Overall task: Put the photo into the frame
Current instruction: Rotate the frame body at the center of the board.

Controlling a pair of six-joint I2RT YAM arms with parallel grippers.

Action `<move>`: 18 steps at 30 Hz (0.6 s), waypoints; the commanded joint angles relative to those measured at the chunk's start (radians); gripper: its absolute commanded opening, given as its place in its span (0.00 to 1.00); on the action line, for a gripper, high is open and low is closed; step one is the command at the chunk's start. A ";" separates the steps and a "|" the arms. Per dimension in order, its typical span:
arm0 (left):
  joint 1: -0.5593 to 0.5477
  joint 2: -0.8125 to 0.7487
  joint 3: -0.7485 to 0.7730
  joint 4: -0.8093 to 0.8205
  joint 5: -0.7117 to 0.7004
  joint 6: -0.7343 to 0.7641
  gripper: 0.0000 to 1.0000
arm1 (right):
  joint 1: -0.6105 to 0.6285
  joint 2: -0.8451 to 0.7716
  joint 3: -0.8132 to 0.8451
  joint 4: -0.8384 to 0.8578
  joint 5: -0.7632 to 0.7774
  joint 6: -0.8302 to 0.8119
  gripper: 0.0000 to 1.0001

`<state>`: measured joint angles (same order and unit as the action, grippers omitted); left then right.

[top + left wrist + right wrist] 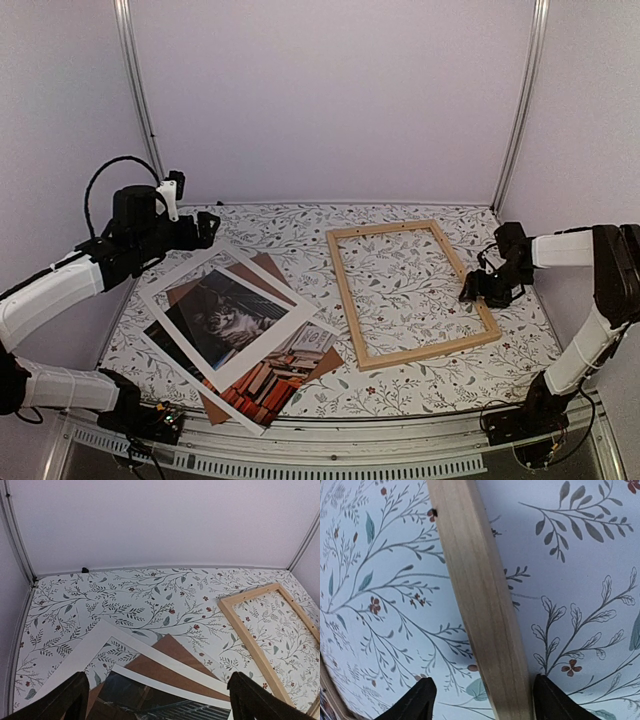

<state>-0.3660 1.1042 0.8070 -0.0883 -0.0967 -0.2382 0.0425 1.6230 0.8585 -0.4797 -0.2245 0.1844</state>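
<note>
The photo [225, 318], a grey cat among books, lies at the front left of the table, partly under a white mat, and its book end sticks out toward the near edge. In the left wrist view the photo [150, 700] sits just below my left gripper [157, 690], which is open and empty. That gripper [205, 228] hovers over the stack's far corner. The light wooden frame [428, 351] lies flat at centre right. My right gripper [470, 290] is low over the frame's right bar [475, 580]. It stands open astride that bar, with the right fingertip [555, 700] close against it.
A white mat [175, 290] with a window and a brown backing board [270, 270] overlap the photo. The table carries a floral cloth [300, 230]. White walls and metal posts close in the back and both sides.
</note>
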 commanded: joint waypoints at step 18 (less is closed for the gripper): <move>-0.021 0.007 0.044 -0.080 -0.052 -0.029 1.00 | 0.025 0.231 0.238 0.000 0.113 -0.079 0.43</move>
<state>-0.3744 1.1038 0.8154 -0.1200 -0.1295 -0.2398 0.0593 1.8618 1.1263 -0.4721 -0.1410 0.1165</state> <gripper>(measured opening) 0.996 0.471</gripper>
